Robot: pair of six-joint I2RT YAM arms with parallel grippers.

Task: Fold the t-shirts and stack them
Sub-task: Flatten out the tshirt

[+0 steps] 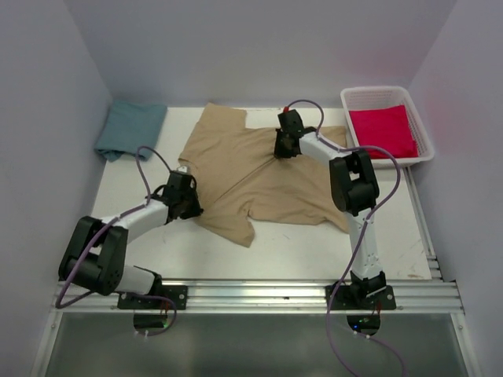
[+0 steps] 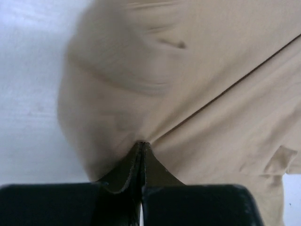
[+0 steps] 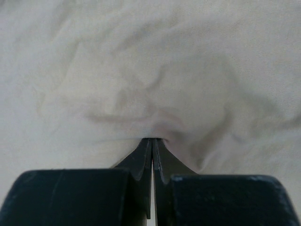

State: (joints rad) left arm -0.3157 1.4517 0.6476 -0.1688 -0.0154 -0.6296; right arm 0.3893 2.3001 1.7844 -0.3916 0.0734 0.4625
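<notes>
Tan t-shirt [image 1: 267, 188] clamped in left gripper [image 2: 142, 143] and right gripper [image 3: 153, 140], between teal t-shirt [image 1: 130, 129] and basket [image 1: 377, 92].

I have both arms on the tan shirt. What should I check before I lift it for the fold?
1. Grip of the left tool on the tan cloth t-shirt: ok, shut with cloth puckered at its tips.
2. Grip of the right tool on the same shirt: ok, shut on cloth.
3. Shirt lying flat: not ok, wrinkled and askew.
4. Layers pinched by each tool: cannot tell.
5. The teal-blue cloth t-shirt clear of the tan one: ok, in the far left corner.
6. The red-pink cloth t-shirt out of the way: ok, inside the white slatted plastic basket.
</notes>
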